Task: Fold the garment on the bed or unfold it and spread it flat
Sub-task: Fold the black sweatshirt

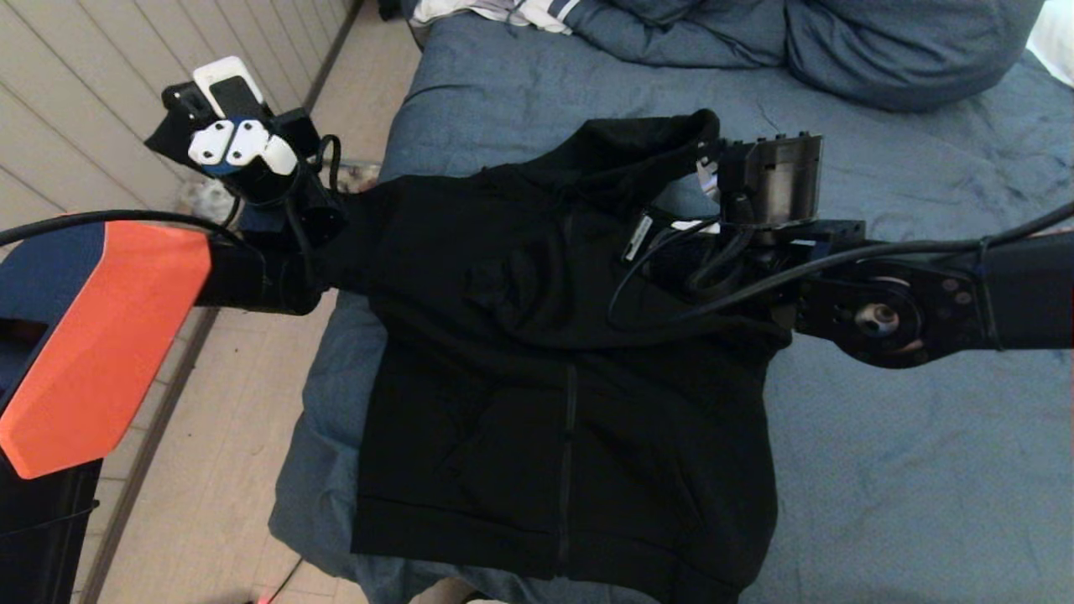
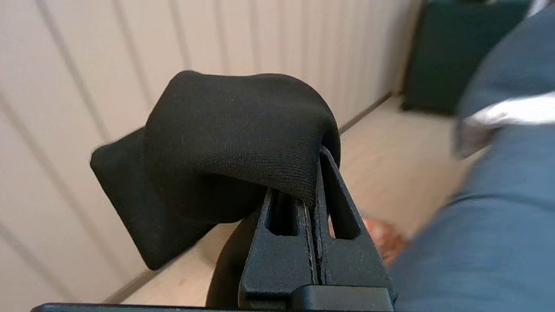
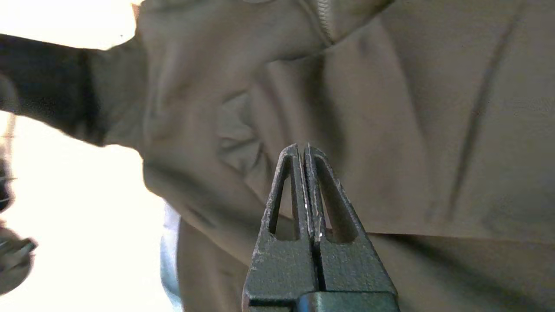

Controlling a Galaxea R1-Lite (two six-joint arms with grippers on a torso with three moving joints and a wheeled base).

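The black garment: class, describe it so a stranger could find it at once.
Find the wide blue bed. Near its left edge lies the garment, one sleeve end pinched in the left tool. Unlike the white striped cloth by the pillows, it is plain black, hooded, with a front zipper.

Left arm, black with an orange shell panel, enters from the frame's left edge; its left gripper (image 2: 314, 173), at upper left in the head view, has black fingers pinched together on black knit fabric. Right arm reaches in from the right edge; right gripper (image 3: 303, 149) fingers pressed together, nothing between them.
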